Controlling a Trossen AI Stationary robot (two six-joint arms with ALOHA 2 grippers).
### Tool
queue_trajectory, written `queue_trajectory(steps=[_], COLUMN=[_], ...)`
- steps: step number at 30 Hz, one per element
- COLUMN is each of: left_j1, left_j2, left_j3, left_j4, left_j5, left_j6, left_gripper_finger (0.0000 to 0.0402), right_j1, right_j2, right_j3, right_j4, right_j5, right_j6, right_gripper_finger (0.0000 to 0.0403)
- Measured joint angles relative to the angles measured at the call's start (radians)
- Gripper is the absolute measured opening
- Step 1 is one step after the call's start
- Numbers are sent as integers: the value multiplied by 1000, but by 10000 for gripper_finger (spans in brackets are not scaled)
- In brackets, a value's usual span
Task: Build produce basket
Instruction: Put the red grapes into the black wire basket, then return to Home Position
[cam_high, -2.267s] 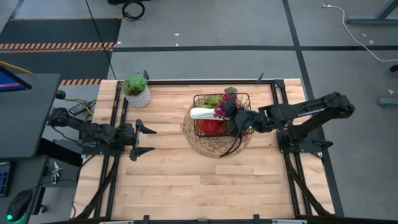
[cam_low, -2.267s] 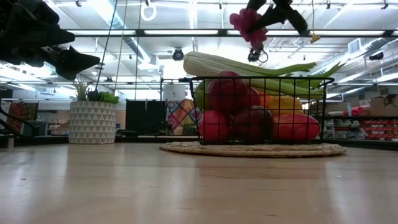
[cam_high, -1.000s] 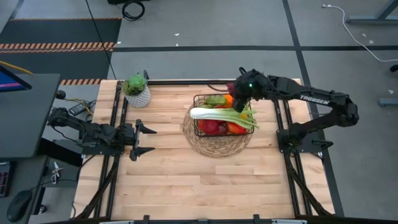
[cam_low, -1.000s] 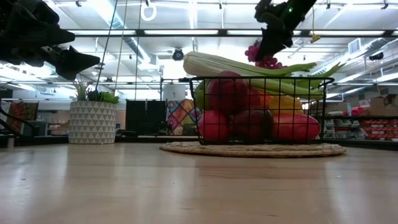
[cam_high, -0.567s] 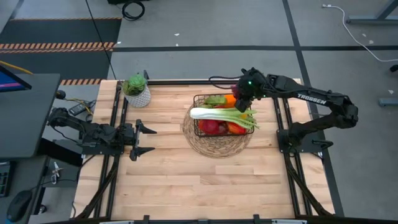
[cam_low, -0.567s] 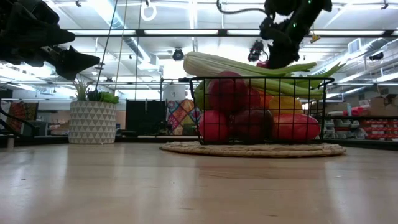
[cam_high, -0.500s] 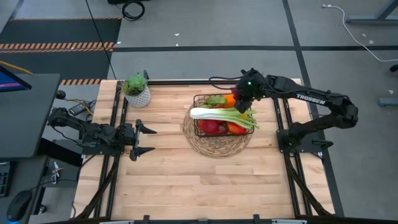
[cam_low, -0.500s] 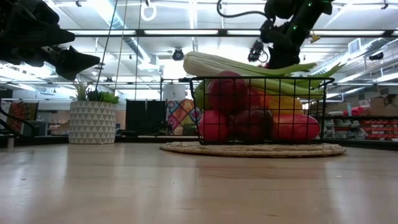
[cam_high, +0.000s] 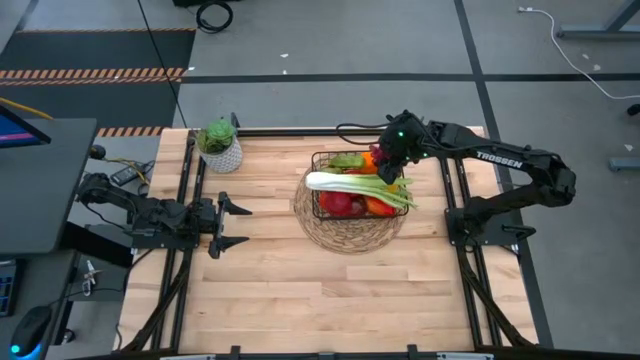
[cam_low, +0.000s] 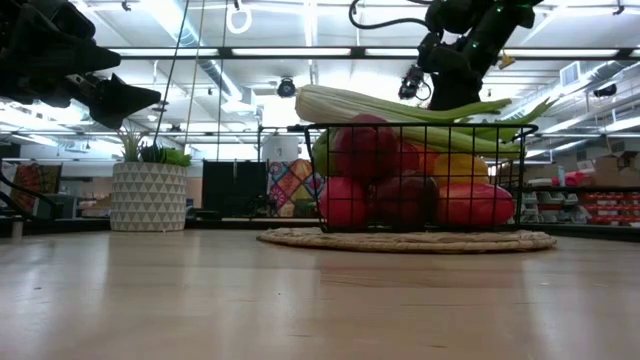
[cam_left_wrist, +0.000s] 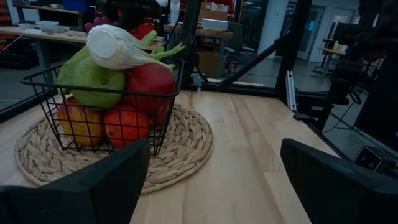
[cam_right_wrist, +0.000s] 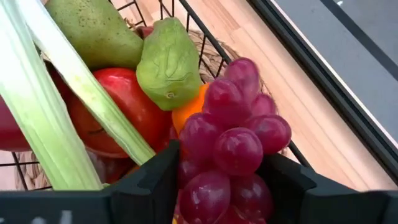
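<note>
At the left edge of the worktop (cam_high: 300, 290) the left tool (cam_high: 232, 225) waits with its fingers spread wide and nothing between them, pointing toward the middle. Behind it, near the far left corner, stands a potted plant (cam_high: 219, 146) in a patterned white pot.

Right of centre sits the basket (cam_high: 318, 206), black wire mesh and rectangular, resting on a round woven mat (cam_high: 345, 240). It is heaped with produce: a long pale-green celery stalk (cam_high: 350, 183) lies across the top, its white root end toward the left and its leafy end over the right rim. Under it are red apples (cam_low: 365, 150), a green pear (cam_left_wrist: 93, 78), a yellow pepper (cam_low: 460, 168) and an orange (cam_right_wrist: 189, 111), packed up to the rim.

The right tool (cam_high: 385, 166) is over the basket's far right corner, just above the pile. Its fingers (cam_right_wrist: 155, 180) stand on either side of a bunch of purple grapes (cam_right_wrist: 233, 146), which sits on the fruit against the orange and a small green pear (cam_right_wrist: 166, 62); whether the fingers still press the grapes cannot be told. The celery's leafy end lies just beside this tool.
</note>
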Motion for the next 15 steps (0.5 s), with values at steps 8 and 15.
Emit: queue_trajectory(steps=[8, 15], left_j1=[0, 0], left_j2=[0, 0], left_j3=[0, 0], left_j4=[0, 0], left_j5=[0, 0], left_j6=[0, 0], left_gripper_finger=[369, 369], right_j1=[0, 17], right_j2=[0, 0], right_j3=[61, 155], right_j4=[-18, -21], right_j5=[-46, -98], right_j6=[-38, -56], right_gripper_finger=[232, 239])
